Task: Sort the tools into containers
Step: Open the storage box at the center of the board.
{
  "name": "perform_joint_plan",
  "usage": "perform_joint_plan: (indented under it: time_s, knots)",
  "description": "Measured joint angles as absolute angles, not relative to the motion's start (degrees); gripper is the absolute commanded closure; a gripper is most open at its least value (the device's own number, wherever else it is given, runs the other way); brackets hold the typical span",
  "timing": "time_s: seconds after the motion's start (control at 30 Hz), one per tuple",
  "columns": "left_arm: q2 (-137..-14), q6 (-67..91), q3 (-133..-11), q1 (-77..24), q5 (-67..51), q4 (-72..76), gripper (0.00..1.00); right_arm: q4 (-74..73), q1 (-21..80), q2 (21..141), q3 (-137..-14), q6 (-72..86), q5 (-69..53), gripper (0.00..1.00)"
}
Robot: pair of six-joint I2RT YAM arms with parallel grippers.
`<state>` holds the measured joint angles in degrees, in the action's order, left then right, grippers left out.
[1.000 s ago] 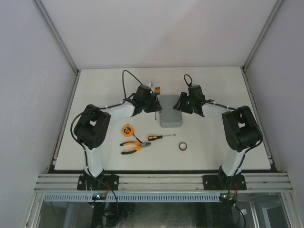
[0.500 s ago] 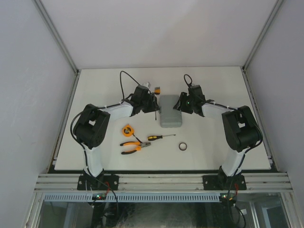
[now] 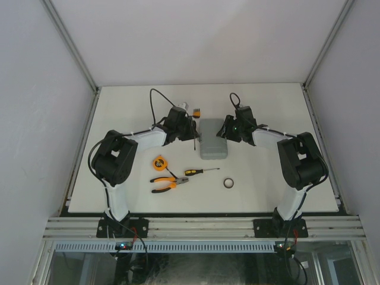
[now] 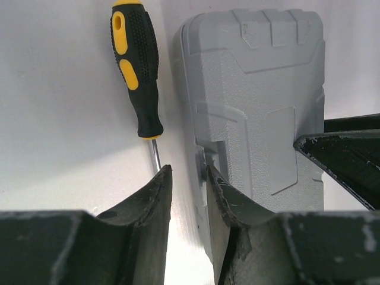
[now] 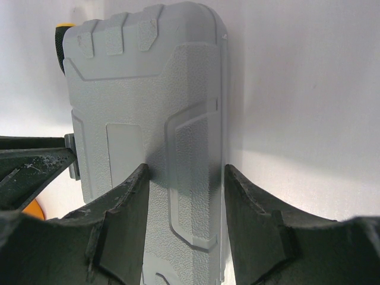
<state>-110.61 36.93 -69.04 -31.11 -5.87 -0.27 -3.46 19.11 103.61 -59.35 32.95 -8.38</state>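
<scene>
The grey case (image 3: 214,138) lies shut on the table (image 3: 267,178). My left hand (image 4: 183,190) sits at the case's left edge, fingers a narrow gap apart; I cannot tell whether they pinch anything. My right hand (image 5: 185,196) straddles the case's right edge, fingers apart. 1 screwdriver (image 4: 136,71) lies just left of the case.

White desk (image 3: 267,178) bears a grey tool case (image 3: 214,146), pliers (image 3: 169,183), two screwdrivers (image 3: 200,171) (image 4: 135,65), tape measure (image 3: 159,161), ring (image 3: 228,183) and small block (image 3: 196,111).
</scene>
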Motion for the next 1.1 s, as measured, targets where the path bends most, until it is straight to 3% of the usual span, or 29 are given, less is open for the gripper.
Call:
perform_joint_plan:
  time_s: [0.73,1.1]
  knots:
    - [-110.6,37.0,-68.6,-31.2,-2.5,-1.2,0.77,-3.6,19.2,103.6,-59.4,32.6,-8.3,0.91]
    - [-109.3,37.1,-66.5,-31.0,-3.8,0.9,0.63,-4.0,19.2,103.6,-59.7,32.4,-8.3,0.9]
